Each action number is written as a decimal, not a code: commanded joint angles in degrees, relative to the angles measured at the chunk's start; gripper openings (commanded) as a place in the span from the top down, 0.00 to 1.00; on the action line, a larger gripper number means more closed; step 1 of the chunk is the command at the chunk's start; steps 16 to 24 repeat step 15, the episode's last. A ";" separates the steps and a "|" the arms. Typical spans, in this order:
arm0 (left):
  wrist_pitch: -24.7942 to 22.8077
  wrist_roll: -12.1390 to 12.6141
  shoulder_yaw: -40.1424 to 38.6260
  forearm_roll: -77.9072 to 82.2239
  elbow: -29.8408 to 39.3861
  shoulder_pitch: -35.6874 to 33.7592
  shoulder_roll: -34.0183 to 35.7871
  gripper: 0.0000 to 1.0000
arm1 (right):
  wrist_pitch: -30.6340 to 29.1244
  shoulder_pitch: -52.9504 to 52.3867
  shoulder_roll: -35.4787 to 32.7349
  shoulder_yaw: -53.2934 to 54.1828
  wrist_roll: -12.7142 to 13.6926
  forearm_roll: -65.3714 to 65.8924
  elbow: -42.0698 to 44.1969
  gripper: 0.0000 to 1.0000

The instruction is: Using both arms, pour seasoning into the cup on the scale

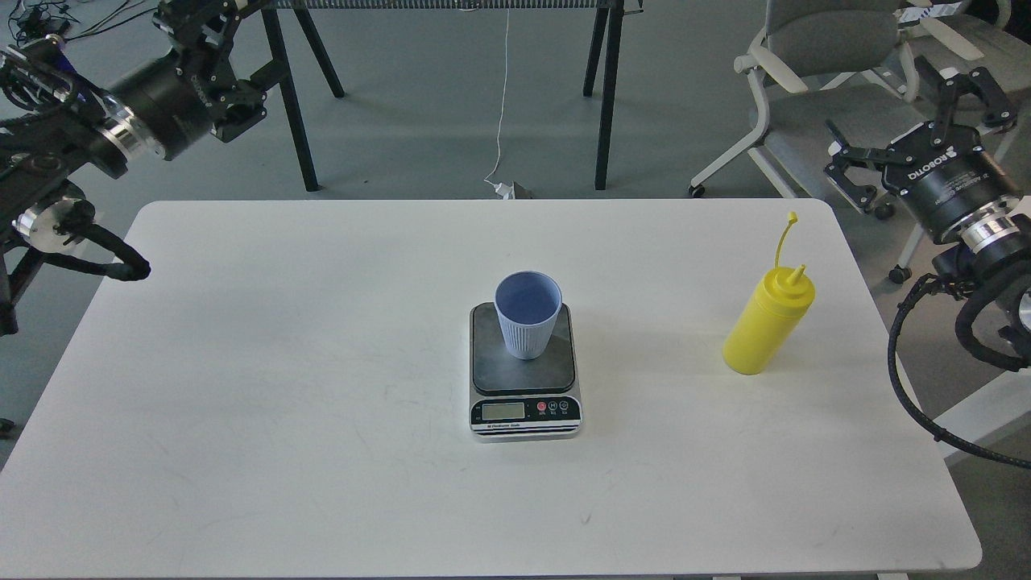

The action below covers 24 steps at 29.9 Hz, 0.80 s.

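Across most of the frame you see the big white table [242, 403], with rounded corners and a bare top all around the things on it.

Up in the upper left of the frame you see the left arm [89, 137], black with shiny silver rings. It hangs over the floor past the table's far left corner. At its far end, the left gripper [211, 40] is dark and bunched up near the top edge, so you cannot tell if its fingers are wide or close.

Over at the right edge you see the right arm [987, 234] with looping black cables. The right gripper [918, 121] sits off the table, in front of a grey chair [813, 72]. Its two claw fingers are spread wide and they hold nothing. It is well apart from the bottle.

Near the middle of the frame, you find the scale [523, 372] lying flat on the table. It is silver with a dark plate, and its little screen and round buttons face the bottom of the frame.

On the right side of the table, the seasoning [765, 326] stands upright. It is a yellow bottle. Its thin cap strap sticks up above the pointed tip.

On the scale's dark plate stands the cup [527, 316]. It is light blue, upright, and open at the top.
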<state>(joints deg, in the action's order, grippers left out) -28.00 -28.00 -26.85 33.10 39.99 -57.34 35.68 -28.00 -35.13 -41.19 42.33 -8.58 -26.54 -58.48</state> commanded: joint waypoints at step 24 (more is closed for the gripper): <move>0.00 0.00 -1.45 -0.40 0.09 3.90 -0.52 0.05 | 0.00 1.74 0.23 0.56 -1.61 0.00 0.12 0.01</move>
